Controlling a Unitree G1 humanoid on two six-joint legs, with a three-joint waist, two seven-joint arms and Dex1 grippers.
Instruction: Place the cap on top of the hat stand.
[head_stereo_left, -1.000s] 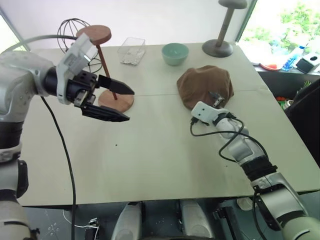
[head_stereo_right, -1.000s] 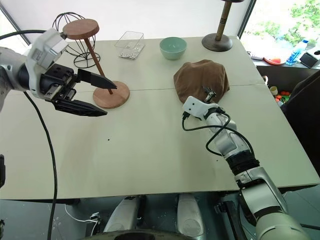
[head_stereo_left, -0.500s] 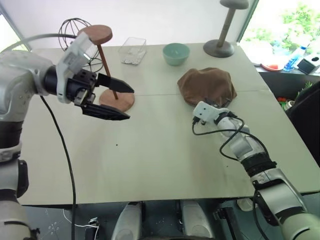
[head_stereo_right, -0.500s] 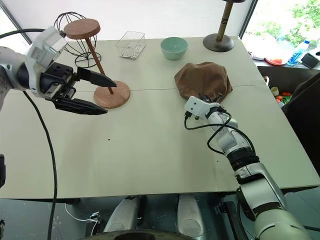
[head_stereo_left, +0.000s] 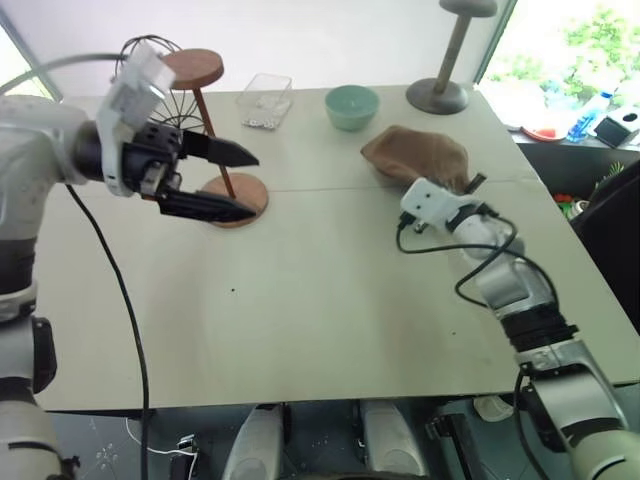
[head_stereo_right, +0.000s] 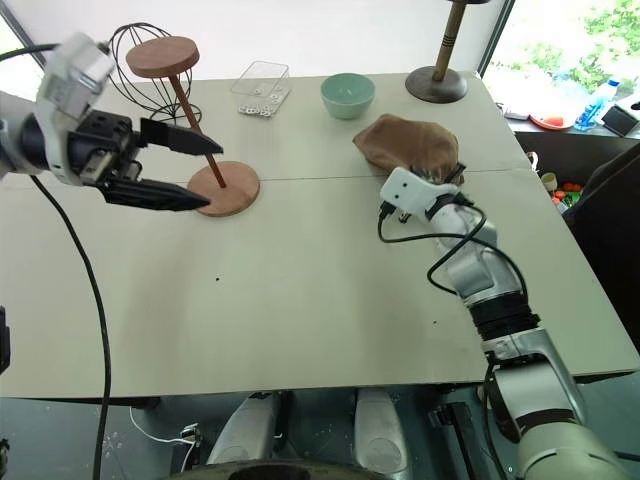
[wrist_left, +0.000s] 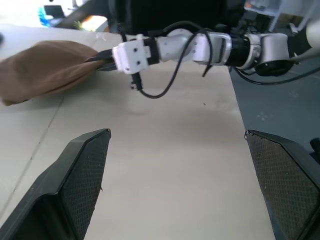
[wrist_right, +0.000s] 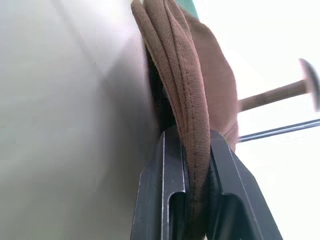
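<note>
I see my right gripper (wrist_right: 186, 150) reaching level, pinching the cap's (head_stereo_left: 415, 152) edge — my left gripper (head_stereo_left: 222, 180) hangs wide beside the hat stand (head_stereo_left: 210, 130).

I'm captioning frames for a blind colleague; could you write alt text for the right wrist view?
The right hand is shut on the folded edge of the brown cap, whose stitched rim runs up from between the two black fingers beside the pale table. Beyond the cap, the hat stand shows against bright light.
</note>
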